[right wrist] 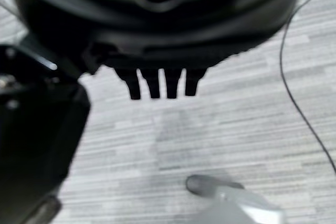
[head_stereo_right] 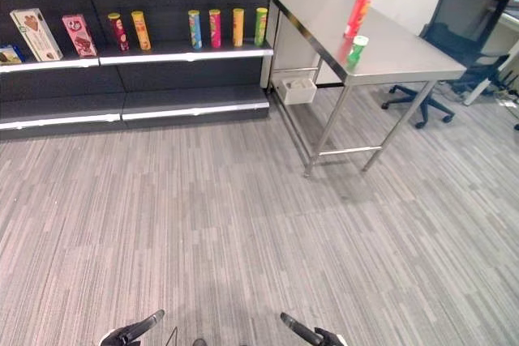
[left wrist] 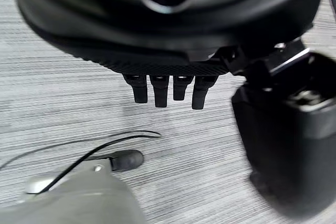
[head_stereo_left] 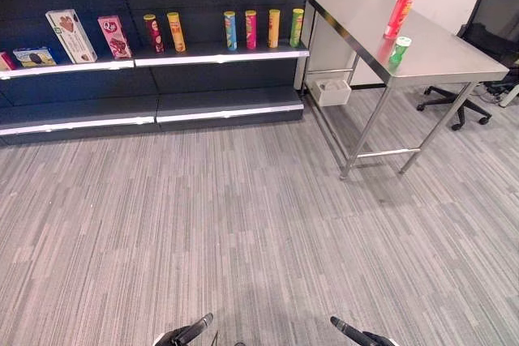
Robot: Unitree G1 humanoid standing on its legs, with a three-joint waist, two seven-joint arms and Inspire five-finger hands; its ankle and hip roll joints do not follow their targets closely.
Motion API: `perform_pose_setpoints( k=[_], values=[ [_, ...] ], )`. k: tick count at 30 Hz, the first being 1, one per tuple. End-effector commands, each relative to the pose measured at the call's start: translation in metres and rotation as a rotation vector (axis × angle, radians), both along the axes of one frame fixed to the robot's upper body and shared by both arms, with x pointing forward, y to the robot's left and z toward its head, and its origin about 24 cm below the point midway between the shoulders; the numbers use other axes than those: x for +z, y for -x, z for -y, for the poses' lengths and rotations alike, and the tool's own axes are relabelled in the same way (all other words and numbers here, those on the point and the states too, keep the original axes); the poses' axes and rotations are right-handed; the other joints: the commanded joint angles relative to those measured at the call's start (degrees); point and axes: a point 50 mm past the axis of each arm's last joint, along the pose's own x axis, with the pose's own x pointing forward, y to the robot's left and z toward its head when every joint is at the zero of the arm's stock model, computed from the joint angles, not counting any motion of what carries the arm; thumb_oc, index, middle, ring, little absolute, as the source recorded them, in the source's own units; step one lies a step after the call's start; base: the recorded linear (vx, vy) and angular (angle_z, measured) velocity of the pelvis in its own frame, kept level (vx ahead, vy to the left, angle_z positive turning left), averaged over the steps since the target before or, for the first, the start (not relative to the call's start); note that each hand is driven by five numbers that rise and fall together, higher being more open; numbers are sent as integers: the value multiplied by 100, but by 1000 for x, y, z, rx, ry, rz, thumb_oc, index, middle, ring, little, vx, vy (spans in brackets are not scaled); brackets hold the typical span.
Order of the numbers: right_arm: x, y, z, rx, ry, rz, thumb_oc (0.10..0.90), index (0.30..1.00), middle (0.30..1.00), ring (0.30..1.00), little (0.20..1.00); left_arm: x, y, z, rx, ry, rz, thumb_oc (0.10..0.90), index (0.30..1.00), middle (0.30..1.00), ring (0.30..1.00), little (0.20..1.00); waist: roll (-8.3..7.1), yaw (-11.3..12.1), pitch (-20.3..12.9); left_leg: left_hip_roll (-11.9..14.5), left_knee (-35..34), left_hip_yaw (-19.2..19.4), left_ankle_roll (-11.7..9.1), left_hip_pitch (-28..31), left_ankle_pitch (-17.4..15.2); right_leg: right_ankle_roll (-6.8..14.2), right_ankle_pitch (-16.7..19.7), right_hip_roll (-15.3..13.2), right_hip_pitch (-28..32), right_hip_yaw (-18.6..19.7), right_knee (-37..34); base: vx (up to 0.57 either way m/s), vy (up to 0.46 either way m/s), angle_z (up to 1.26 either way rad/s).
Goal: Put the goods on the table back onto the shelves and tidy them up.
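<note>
Standing well apart from the steel table (head_stereo_left: 454,58), the robot has both hands low and empty. The left hand (head_stereo_left: 188,333) and the right hand (head_stereo_left: 357,334) show at the near edge of the floor, and in each wrist view the fingers (left wrist: 160,90) hang straight and relaxed, apart from the thumb, holding nothing.

Two goods wait on the table: a tall red can (head_stereo_left: 401,11) stands upright near its middle, and a small green can (head_stereo_left: 398,50) stands just beside it, nearer to the table's front edge. Beside the table, on the side away from the office chair (head_stereo_left: 486,30), is the dark shelf unit (head_stereo_left: 162,58). Its middle board already carries a row of upright cans (head_stereo_left: 261,29) at the end closest to the table and some boxes (head_stereo_left: 71,36) further from it.

Judging from this, the task looks barely begun: both table cans are untouched, and the robot must first walk to the table.
</note>
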Motion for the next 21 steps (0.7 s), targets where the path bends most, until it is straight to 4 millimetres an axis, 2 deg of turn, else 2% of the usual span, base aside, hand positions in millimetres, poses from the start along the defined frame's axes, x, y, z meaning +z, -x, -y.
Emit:
perform_pose_setpoints(
  k=[1, 6, 17, 20, 21],
  values=[
    [17, -29, 20, 22, 68, 123, 800, 900, 900, 900, 900, 11, -32, -2, -27, 3, 113, 800, 900, 900, 900, 900, -16, -43, 53, 293, 12, 48, -345, 180, -376, 700, 70, -308, -102, -117, -13, 0, 0, 0],
    [15, -26, 19, 28, 68, 108, 800, 900, 900, 900, 900, 11, -35, 1, -25, 2, 118, 800, 900, 900, 900, 900, -20, -50, 57, 300, 12, 36, -346, 206, -389, 686, 51, -301, -78, -114, -13, 6, -6, -2],
    [13, -20, 20, 18, 67, 84, 800, 900, 900, 900, 900, 7, -28, 4, -39, 5, 84, 800, 900, 900, 900, 900, -6, -94, 111, 328, 12, 25, -352, 227, -401, 667, 16, -282, -70, -95, -13, 10, -12, 0],
    [13, -20, 22, 19, 71, 80, 800, 900, 900, 900, 900, 7, -30, 4, -39, 6, 91, 800, 900, 900, 900, 900, 2, -99, 133, 344, 12, 26, -355, 238, -408, 648, 11, -273, -67, -83, -13, 29, -39, -1],
    [14, -21, 23, 21, 73, 84, 800, 900, 900, 900, 900, 11, -37, 4, -40, 11, 121, 800, 900, 900, 900, 900, -4, -104, 197, 362, 81, 30, -356, 208, -410, 624, 19, -265, -82, -78, -13, 36, -65, -2]
  ],
)
